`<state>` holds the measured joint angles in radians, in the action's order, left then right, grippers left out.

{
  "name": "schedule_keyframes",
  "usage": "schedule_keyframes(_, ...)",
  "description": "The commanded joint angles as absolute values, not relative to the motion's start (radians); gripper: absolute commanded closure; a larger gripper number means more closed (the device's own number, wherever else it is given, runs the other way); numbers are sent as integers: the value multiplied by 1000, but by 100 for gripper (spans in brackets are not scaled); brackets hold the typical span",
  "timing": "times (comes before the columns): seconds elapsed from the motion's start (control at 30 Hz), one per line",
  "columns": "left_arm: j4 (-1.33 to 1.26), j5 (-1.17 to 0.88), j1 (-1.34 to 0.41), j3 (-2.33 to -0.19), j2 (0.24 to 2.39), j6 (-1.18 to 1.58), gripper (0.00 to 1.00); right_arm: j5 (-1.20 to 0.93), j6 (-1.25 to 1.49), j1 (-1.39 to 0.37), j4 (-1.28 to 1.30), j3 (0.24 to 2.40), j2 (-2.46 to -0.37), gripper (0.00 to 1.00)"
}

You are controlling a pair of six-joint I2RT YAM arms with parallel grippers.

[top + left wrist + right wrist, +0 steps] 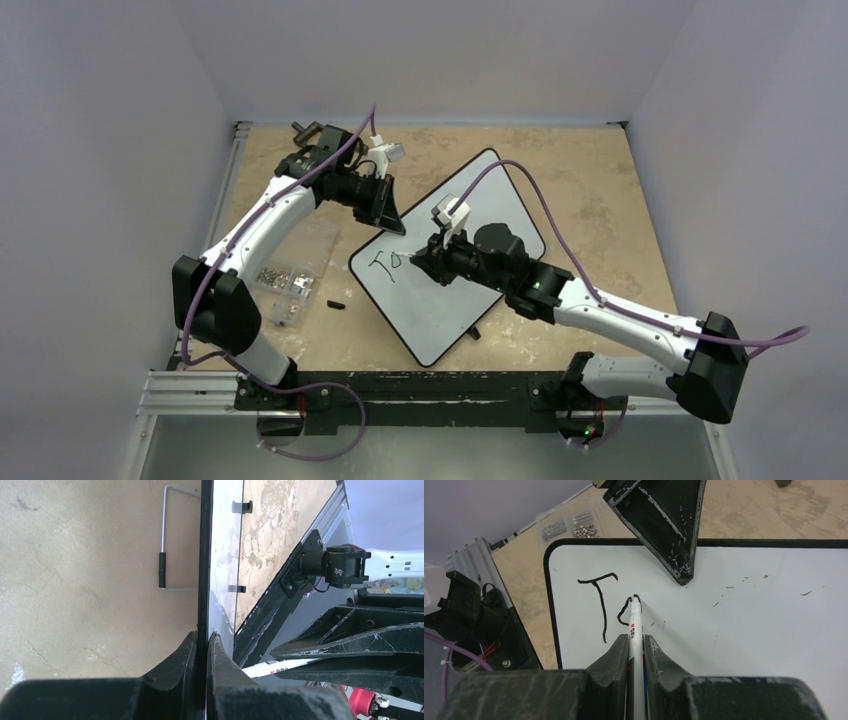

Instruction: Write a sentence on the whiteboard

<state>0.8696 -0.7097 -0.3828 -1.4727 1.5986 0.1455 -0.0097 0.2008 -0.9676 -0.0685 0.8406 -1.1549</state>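
The whiteboard (455, 300) lies tilted in the middle of the table. Black lettering (386, 264) near its left corner reads a "T" (600, 600) and a partly drawn "o" (623, 615). My right gripper (636, 638) is shut on a white marker (635, 622), and the marker's tip touches the board at the top of the "o". In the top view my right gripper (426, 262) is over the board. My left gripper (393, 226) is shut on the board's black rim (204, 570), with one finger (664, 525) lying on the board face.
A clear plastic box of screws (285, 280) stands left of the board, with a small black cap (334, 303) beside it. A wire stand (167, 540) sticks out under the board. A black fixture (306, 131) is at the back left. Grey walls enclose the table.
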Motion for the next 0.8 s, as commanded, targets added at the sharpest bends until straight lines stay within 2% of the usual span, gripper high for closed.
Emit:
schedule_keyframes(0.0, 845, -583, -377, -1485, 1554, 127, 100, -43, 174, -962, -87, 856, -1160, 100)
schedule_keyframes(0.77, 848, -582, -377, -1485, 1550, 123, 100, -89, 197, -962, -61, 886, -1065, 100)
